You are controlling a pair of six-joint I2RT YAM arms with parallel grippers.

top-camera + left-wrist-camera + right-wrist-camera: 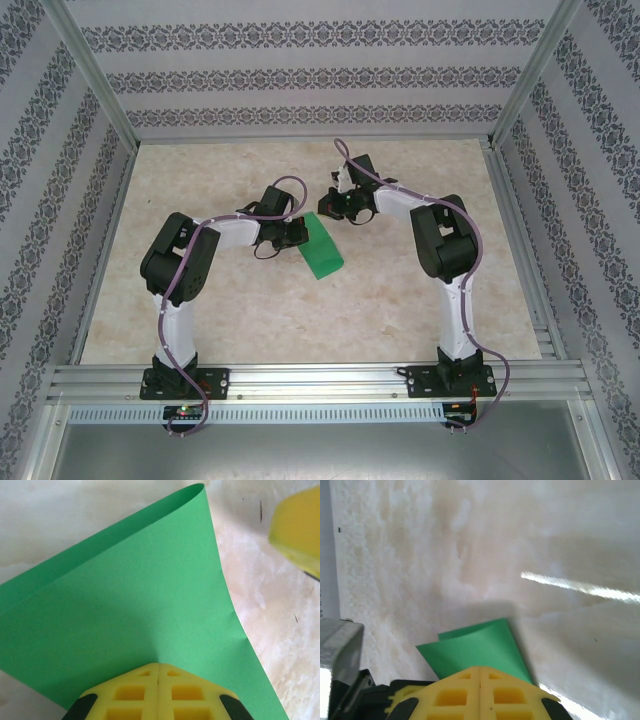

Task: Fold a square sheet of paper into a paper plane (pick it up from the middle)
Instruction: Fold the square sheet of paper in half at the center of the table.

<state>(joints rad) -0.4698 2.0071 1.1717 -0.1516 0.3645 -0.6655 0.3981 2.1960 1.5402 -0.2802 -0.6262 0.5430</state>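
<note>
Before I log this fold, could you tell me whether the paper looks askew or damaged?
Slightly askew: the square sheet of paper is doubled over, its fold an uncreased loop, and in the right wrist view its two layers' edges do not line up. No tear shows.

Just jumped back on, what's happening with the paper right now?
Both arms are working one green sheet of paper on the table. The left end effector is shut on one edge, and the sheet is curled over in a loose, unpressed fold. The right end effector is shut but empty, beside the sheet. No plane shape yet.
</note>
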